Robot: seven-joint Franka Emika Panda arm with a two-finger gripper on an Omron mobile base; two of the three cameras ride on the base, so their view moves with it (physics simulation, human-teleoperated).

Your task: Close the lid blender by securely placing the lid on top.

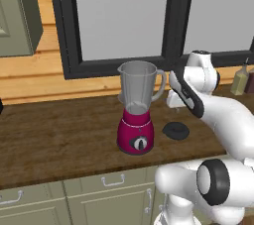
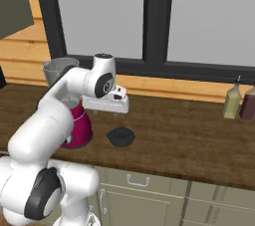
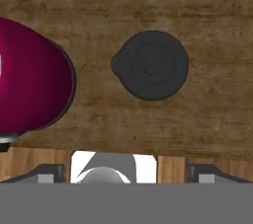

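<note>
My gripper (image 2: pixel 117 112) hangs jaws apart over the wooden counter (image 1: pixel 59 140); the lid (image 3: pixel 150 65) lies mid-frame beside the blender (image 1: pixel 136 110), dark-framed window (image 1: pixel 119 16) above.

In the right base view the arm's white links cover most of the blender (image 2: pixel 77 120), leaving the jar's rim and a slice of the magenta base. In the hand view that base is cut off at 9 o'clock. In the left base view the end effector (image 1: pixel 174 104) sits half behind the arm, its fingertips unseen, and two bottles (image 1: pixel 241 80) at 3 o'clock are cropped by the edge, too small to read.
</note>
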